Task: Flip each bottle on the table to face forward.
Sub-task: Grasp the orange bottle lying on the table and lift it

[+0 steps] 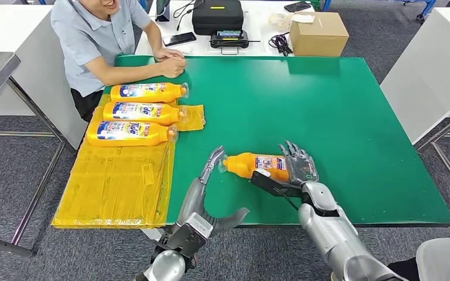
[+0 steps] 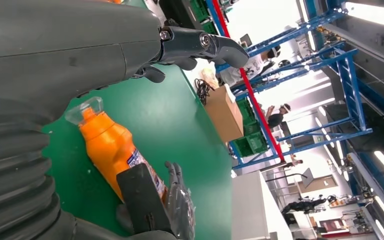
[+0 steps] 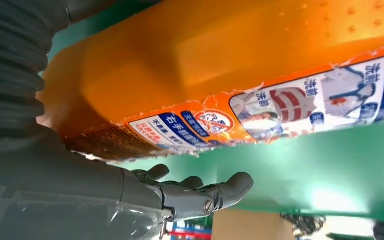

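An orange bottle (image 1: 249, 165) (image 2: 110, 147) (image 3: 230, 65) lies on its side on the green table (image 1: 328, 117), near the front edge, clear cap pointing left. My right hand (image 1: 296, 167) (image 2: 175, 205) sits around its base, thumb on the near side and fingers (image 3: 195, 192) stretched straight on the far side. In the right wrist view a strip of green shows between those fingers and the bottle. My left hand (image 1: 208, 187) is open, its fingers (image 2: 205, 45) reaching up beside the cap. Three more orange bottles (image 1: 130, 111) lie in a row, labels up, on a yellow sheet (image 1: 117, 187).
A person (image 1: 94, 35) sits at the table's far left corner with folded hands resting on the table. Behind the table stand a cardboard box (image 1: 319, 34), a black case (image 1: 217, 14) and a phone (image 1: 179, 39). White tables flank both sides.
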Tool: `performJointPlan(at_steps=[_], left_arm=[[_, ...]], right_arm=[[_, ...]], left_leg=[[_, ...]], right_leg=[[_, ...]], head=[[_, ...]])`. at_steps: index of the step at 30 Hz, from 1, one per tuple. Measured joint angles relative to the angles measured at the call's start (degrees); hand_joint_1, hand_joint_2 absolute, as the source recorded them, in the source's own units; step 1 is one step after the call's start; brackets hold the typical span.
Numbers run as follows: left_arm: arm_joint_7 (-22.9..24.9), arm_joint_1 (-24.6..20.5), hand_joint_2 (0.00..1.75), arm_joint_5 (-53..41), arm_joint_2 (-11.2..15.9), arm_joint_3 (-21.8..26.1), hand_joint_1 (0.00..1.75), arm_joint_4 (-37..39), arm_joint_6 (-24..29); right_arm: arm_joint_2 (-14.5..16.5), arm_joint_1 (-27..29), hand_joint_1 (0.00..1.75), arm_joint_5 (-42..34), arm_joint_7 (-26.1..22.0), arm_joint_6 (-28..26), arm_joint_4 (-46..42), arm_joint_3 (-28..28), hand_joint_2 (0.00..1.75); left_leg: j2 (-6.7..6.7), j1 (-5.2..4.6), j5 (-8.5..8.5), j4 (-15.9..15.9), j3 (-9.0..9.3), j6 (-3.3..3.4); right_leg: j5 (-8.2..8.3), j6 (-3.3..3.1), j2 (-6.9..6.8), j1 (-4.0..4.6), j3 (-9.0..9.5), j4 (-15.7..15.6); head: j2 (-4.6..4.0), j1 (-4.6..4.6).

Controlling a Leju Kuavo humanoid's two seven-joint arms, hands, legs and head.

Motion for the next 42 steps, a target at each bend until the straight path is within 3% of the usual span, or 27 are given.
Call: performJointPlan(at_steps=[1, 5, 12, 28, 35, 39, 42], left_arm=[[-0.1, -0.1, 1.75, 0.1, 0.0, 0.0, 0.0, 0.2, 0.0], [-0.6, -0.6, 1.75, 0.7, 0.0, -0.4, 0.0, 0.8, -0.1], [-1.1, -1.3, 1.75, 1.1, 0.0, -0.9, 0.0, 2.0, -0.4], [-1.4, -1.5, 1.75, 1.3, 0.0, -0.9, 0.0, 2.7, -0.6], [-1.7, -1.7, 1.75, 2.5, -0.2, -0.9, 0.0, 3.0, -0.6], [-4.9, -1.7, 1.75, 8.2, -0.8, -0.4, 0.0, 3.1, 2.0], [-8.7, -1.8, 1.75, 20.8, -2.2, 1.4, 0.0, 3.5, 4.6]], right_arm=[[0.0, -0.5, 1.72, -0.6, -0.2, 0.7, 0.6, 0.0, 1.75], [-0.3, -2.5, 1.68, -3.2, -1.0, 3.9, 3.0, 0.0, 1.75], [-1.1, -5.2, 1.75, -11.0, -3.4, 9.3, 5.2, -1.3, 1.75], [-1.6, -5.4, 1.75, -12.3, -4.2, 10.1, 5.5, -1.6, 1.75], [-2.1, -5.3, 1.75, -16.0, -6.8, 10.7, 5.6, -1.7, 1.75], [-2.7, -4.6, 1.75, -23.1, -11.9, 12.9, 4.7, -3.1, 1.75], [-2.5, -1.5, 1.75, -29.6, -15.3, 14.0, 0.1, -4.1, 1.75]], left_leg=[[0.0, 0.0, 0.0, 0.0, 0.04, 0.0], [0.01, 0.0, 0.0, 0.0, 0.22, 0.0], [-0.01, 0.0, -0.01, 0.0, 0.51, 0.01], [0.0, 0.0, -0.01, 0.0, 0.64, 0.01], [0.01, 0.0, -0.02, 0.0, 0.72, 0.02], [0.05, 0.0, -0.04, 0.0, 0.75, 0.02], [0.07, 0.01, -0.06, 0.0, 0.72, 0.02]], right_leg=[[0.0, 0.0, 0.0, 0.0, 0.03, 0.0], [0.01, 0.01, 0.0, 0.0, 0.18, 0.0], [0.01, 0.01, 0.0, 0.0, 0.47, 0.0], [0.01, 0.01, 0.0, 0.01, 0.61, -0.1], [0.0, 0.01, 0.0, 0.01, 0.67, -0.1], [0.01, 0.01, 0.02, 0.02, 0.72, -0.1], [0.02, 0.02, 0.03, 0.02, 0.7, -0.1]], head=[[0.0, 0.0], [0.0, 0.01], [0.0, 0.01], [0.0, 0.02], [0.0, 0.02], [0.0, 0.03], [0.0, 0.03]])
